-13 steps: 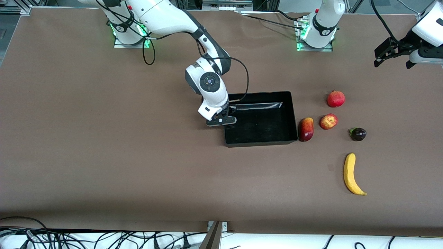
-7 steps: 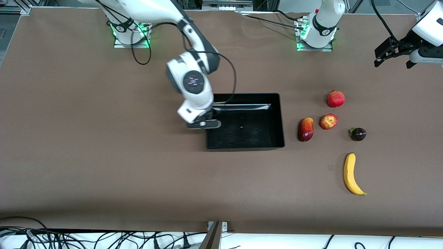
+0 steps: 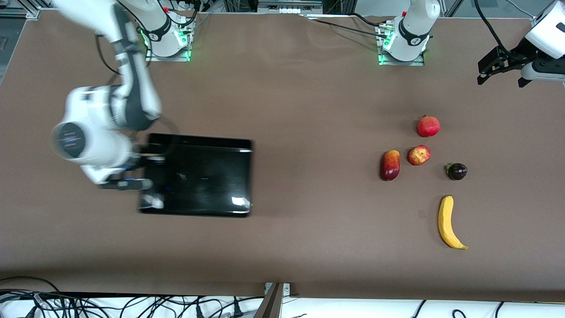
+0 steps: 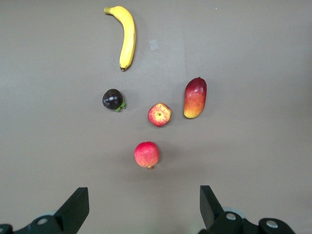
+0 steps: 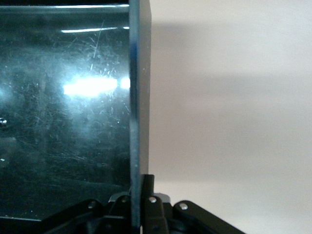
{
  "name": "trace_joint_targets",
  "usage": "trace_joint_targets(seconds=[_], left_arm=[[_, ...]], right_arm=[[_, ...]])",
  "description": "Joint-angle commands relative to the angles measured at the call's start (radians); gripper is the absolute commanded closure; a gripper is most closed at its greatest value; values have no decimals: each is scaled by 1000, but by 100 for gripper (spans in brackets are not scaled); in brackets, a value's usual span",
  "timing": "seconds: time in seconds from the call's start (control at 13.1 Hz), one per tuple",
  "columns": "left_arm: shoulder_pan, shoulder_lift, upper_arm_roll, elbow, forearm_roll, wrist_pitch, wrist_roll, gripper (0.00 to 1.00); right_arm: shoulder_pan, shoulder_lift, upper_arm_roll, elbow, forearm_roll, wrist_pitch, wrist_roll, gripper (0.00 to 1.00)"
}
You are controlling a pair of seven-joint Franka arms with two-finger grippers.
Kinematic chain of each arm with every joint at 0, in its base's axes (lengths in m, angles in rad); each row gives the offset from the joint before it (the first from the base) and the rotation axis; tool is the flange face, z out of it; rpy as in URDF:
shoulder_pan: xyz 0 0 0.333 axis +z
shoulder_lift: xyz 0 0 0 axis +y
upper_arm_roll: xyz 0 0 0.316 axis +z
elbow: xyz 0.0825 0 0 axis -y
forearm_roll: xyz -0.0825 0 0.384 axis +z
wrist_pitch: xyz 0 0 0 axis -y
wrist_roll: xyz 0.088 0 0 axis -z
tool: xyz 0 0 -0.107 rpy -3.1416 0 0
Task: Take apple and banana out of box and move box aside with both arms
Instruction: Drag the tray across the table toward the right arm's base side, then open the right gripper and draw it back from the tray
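Note:
The black box (image 3: 201, 176) is toward the right arm's end of the table, blurred by motion. My right gripper (image 3: 143, 170) is shut on the box's end wall (image 5: 139, 97). The yellow banana (image 3: 448, 222) lies nearest the front camera at the left arm's end; it also shows in the left wrist view (image 4: 126, 33). The small red apple with yellow blotches (image 3: 419, 155) (image 4: 159, 114) sits farther from the camera than the banana. My left gripper (image 3: 498, 67) (image 4: 141, 214) is open and empty, high over the table's edge at the left arm's end.
A round red pomegranate (image 3: 428, 126) (image 4: 147, 155), a dark-red mango (image 3: 390, 164) (image 4: 195, 97) and a small dark purple fruit (image 3: 457, 171) (image 4: 113, 99) lie around the apple. Cables hang along the table's front edge.
My right gripper has lifted and carried the box a long way from the table's middle toward the right arm's end. The left arm and the fruits have not moved.

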Motion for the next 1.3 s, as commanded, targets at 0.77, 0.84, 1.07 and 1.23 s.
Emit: trace_joint_targets(seconds=[0.77,0.84,1.07,1.23], left_arm=[[5,4,2,24,-2,-24,40,0],[5,4,2,24,-2,-23,40,0],[5,4,2,24,-2,-24,42,0],[5,5,2,24,-1,-24,42,0]], right_arm=[[-74,-121,-31,-52,20,-80,-183,0],[-74,-123,-38,9,11,-161,-145,0],[-72,-124,-39,257,-113,-397,-59,0],[-74,-129,-48,348,-135,-492,-70,0]])
